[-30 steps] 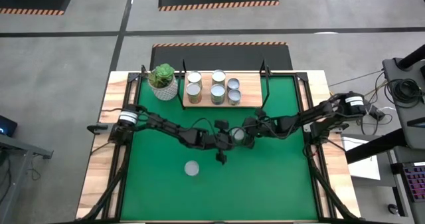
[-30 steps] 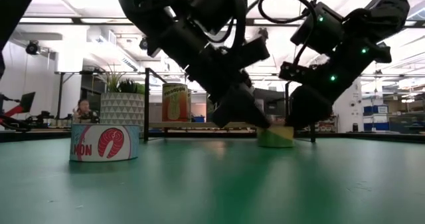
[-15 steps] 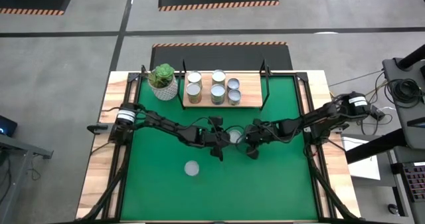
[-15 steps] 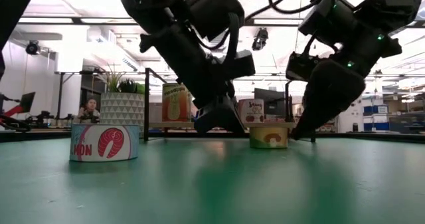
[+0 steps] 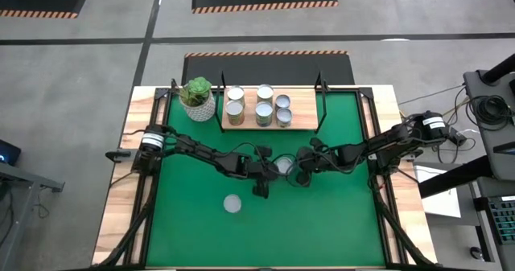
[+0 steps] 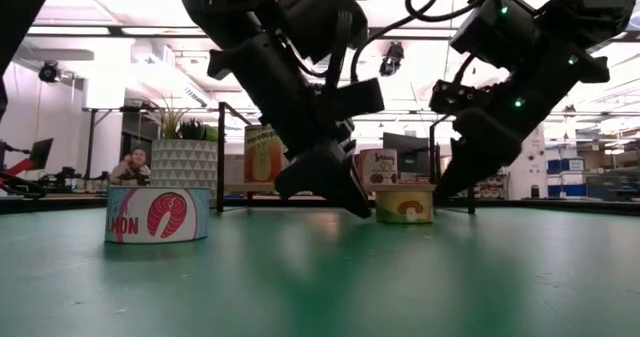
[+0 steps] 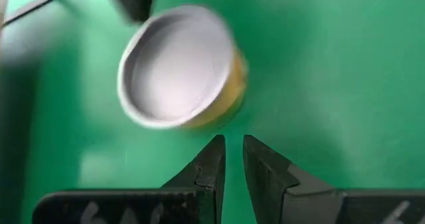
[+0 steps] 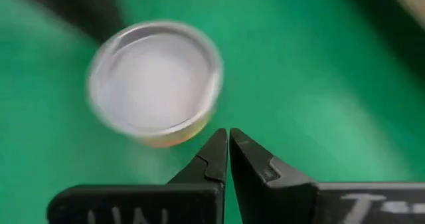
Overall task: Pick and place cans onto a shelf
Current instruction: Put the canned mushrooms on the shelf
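A short can with a silvery top and yellow label (image 5: 283, 166) stands on its base on the green mat, between my two grippers; it also shows in the low view (image 6: 405, 203). My left gripper (image 7: 234, 151) is shut and empty, a little to the can's near left (image 5: 261, 188). My right gripper (image 8: 228, 144) is shut and empty, a little to the can's near right (image 5: 302, 178). A flat salmon can (image 5: 232, 204) stands nearer the front left (image 6: 157, 214). The light-wood shelf (image 5: 306, 120) at the far side holds several cans (image 5: 264, 110).
A white pot with a green plant (image 5: 198, 99) stands left of the shelf. Thin black posts (image 5: 321, 102) rise at the shelf's ends. Open green mat (image 5: 338, 223) lies toward the near edge. A person shows in the room behind, in the low view (image 6: 127, 165).
Both grippers have shifted a little beside the yellow can, the left toward the table's left and down, the right toward the near edge. The can, crowded between them a second ago, still stands upright, now free, on the mat.
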Tool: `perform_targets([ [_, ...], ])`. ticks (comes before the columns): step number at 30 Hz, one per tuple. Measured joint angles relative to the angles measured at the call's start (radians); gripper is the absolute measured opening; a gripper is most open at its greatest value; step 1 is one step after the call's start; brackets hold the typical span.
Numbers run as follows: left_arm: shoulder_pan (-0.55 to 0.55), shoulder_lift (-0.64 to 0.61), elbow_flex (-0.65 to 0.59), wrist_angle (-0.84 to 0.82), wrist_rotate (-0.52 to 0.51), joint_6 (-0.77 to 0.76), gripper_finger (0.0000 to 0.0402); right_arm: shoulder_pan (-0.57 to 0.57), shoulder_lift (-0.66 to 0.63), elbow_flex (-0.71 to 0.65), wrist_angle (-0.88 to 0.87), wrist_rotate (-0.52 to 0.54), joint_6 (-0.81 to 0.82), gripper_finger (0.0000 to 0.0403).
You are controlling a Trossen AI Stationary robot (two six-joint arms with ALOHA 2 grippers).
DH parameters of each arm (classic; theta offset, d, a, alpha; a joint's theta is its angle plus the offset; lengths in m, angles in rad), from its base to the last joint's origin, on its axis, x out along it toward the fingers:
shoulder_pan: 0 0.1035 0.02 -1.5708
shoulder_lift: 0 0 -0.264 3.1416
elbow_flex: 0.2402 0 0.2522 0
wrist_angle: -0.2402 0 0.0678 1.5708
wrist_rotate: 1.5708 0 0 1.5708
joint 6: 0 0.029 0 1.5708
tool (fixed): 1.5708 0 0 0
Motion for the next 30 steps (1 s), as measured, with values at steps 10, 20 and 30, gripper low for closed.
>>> perform_targets([
  [10, 0.010, 0.000, 0.000, 0.046, -0.042, -0.022, 0.0036, 0.000, 0.000, 0.000, 0.064, -0.053, -0.035, 0.0008],
  [20, 0.020, -0.001, -0.001, -0.005, -0.085, -0.045, 0.0036, 0.012, -0.001, 0.000, 0.050, -0.193, 0.014, 0.0009],
  [30, 0.019, -0.005, -0.001, -0.086, -0.084, -0.049, 0.0036, 0.021, -0.067, 0.046, -0.124, -0.177, 0.008, 0.0009],
])
